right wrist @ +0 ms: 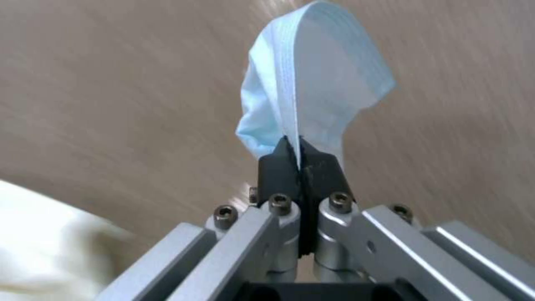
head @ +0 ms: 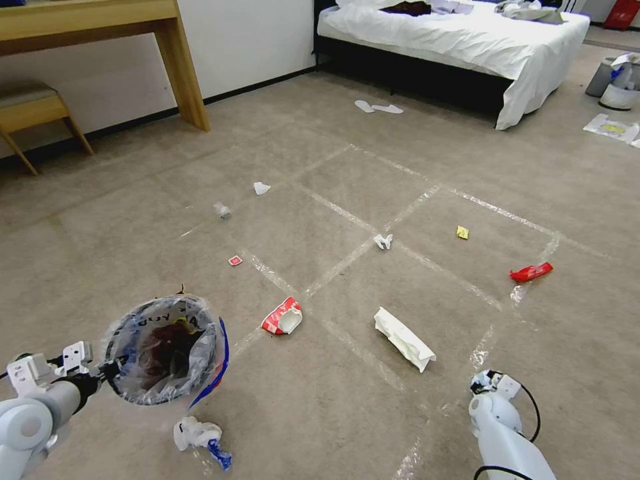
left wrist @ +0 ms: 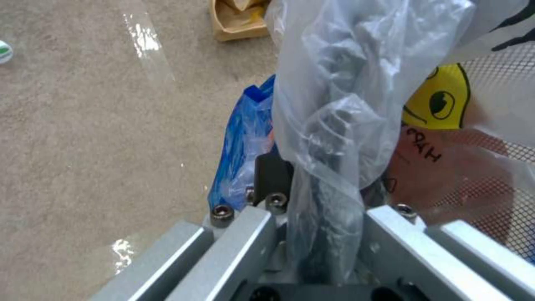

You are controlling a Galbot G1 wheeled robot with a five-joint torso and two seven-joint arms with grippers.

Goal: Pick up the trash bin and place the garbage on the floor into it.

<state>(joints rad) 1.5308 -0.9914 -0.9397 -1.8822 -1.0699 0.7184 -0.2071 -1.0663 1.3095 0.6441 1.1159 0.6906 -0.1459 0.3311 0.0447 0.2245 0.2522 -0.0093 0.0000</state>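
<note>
My left gripper (left wrist: 312, 196) holds the bin (head: 163, 350) by its rim, near left, above the floor (head: 333, 167). My right gripper (right wrist: 301, 163) pinches a blue mask (right wrist: 312, 83), near right. The bin lies left of the mask, mouth upward.

Bagged trash bin (head: 163, 350) lifted; litter strewn on carpet (head: 333, 400).

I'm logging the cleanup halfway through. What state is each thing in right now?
Trash bin: held up off the floor, bag-lined, some litter inside.
Left pincer: shut on the trash bin's rim.
Right pincer: shut on the mask.
Mask: folded, hanging from the pincer.
Paper cup: torn, lying on the floor.
White paper bag: crumpled, lying flat.
Red wrapper: on the floor.
</note>
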